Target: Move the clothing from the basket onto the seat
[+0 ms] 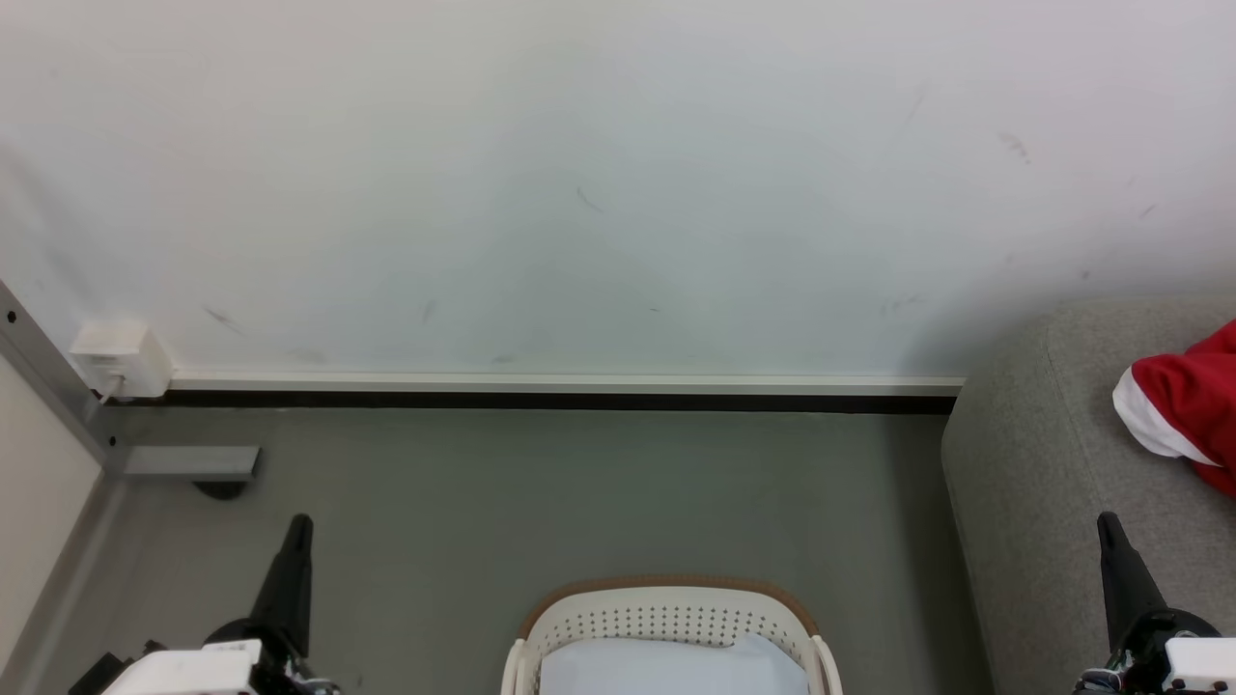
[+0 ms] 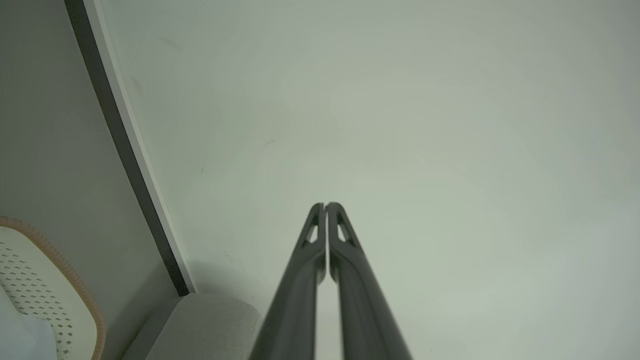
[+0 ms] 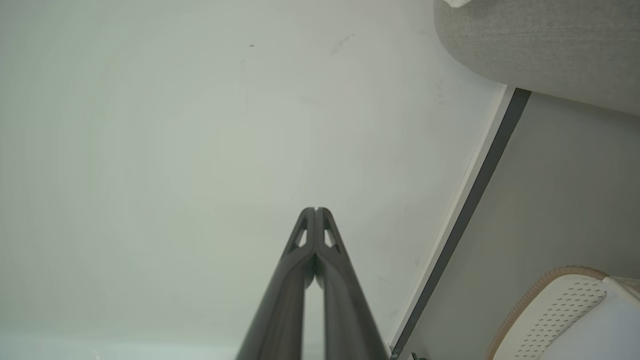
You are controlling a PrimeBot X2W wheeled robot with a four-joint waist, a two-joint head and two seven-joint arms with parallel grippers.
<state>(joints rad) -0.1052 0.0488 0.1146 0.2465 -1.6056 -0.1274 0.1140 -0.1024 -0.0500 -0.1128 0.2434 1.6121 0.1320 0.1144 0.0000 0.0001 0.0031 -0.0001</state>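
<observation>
- You've got the seat point(image 1: 1043, 463) on your right, its end against the wall point(image 1: 618, 193).
- Basket point(image 1: 666, 618) stands on the floor point(image 1: 463, 502) near the seat's left edge, apart from the wall.
- Clothing point(image 1: 1193, 386) lies on the seat top, back from its left edge.
- White cloth point(image 1: 666, 668) lies inside the basket.
- Your left gripper point(image 2: 325, 206) and right gripper point(image 3: 316, 210): jaws pressed together, holding nothing.

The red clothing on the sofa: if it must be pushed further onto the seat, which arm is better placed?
Right, probably. In the head view the right gripper shows against the seat, just below the clothing; the left gripper is far across, beyond the basket. Both are shut, holding nothing.
</observation>
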